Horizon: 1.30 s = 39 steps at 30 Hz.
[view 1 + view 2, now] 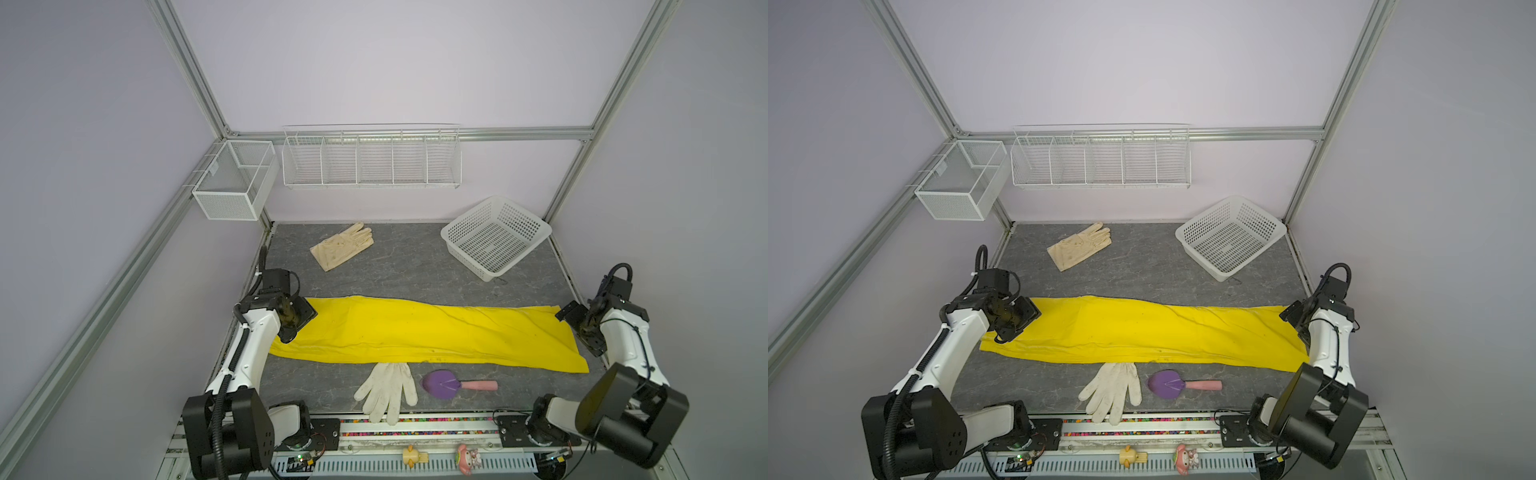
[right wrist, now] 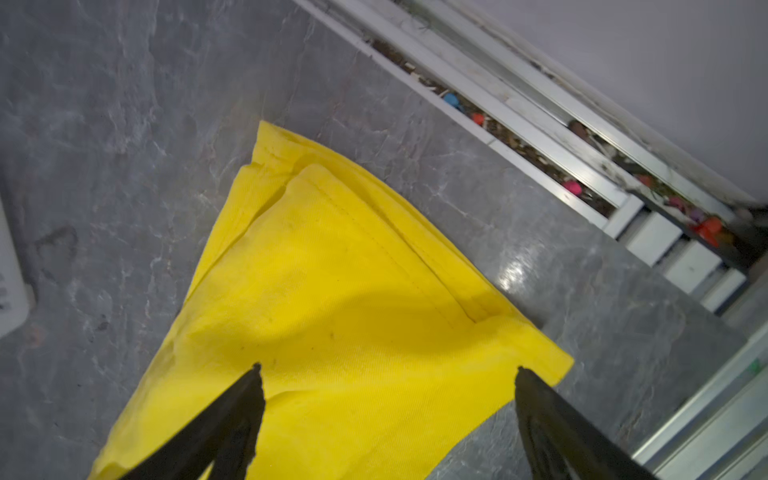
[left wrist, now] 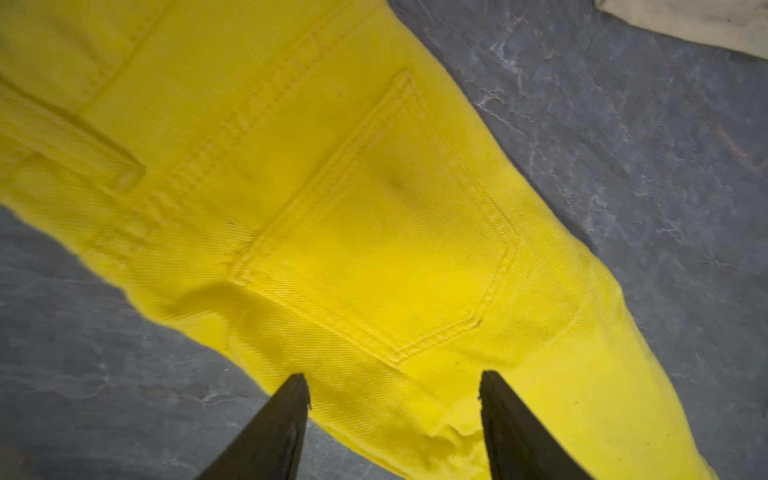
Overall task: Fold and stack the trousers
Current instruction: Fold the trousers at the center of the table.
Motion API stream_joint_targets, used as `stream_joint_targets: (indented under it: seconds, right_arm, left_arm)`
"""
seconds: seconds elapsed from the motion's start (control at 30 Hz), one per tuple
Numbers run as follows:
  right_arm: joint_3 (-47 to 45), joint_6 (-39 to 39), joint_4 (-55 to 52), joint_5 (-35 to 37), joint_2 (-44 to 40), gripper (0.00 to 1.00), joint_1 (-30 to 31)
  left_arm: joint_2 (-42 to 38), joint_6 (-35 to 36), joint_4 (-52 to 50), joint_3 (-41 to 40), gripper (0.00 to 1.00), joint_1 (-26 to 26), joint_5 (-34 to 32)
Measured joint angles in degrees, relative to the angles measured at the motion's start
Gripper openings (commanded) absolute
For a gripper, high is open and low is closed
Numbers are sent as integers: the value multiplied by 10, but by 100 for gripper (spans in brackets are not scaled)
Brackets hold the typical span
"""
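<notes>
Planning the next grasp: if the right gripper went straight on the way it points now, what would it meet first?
Probably the trousers: the open right gripper points down at their hem end, with nothing between, though depth is unclear.

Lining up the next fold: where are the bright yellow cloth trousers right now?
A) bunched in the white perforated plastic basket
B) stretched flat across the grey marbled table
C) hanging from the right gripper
B: in both top views the bright yellow cloth trousers lie flat along the grey marbled table, apart from the white perforated plastic basket.
</notes>
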Motion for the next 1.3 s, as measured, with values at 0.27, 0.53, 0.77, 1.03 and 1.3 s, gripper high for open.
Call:
stream_joint_targets:
  seconds: [0.27, 0.53, 0.77, 1.03, 1.3]
  right_arm:
    - [70, -172, 12, -47, 137, 92, 0]
    - [111, -246, 8, -52, 242, 91, 0]
    - [134, -266, -5, -50, 275, 78, 1]
    - [143, -268, -1, -30, 287, 19, 29]
    - [136, -240, -17, -35, 243, 13, 37]
  left_arm:
    - [25, 33, 74, -20, 73, -14, 72]
    - [47, 54, 87, -21, 73, -14, 86]
    - [54, 67, 88, -21, 75, -14, 86]
    - [59, 95, 87, -21, 80, -14, 86]
    - [66, 113, 88, -21, 80, -14, 86]
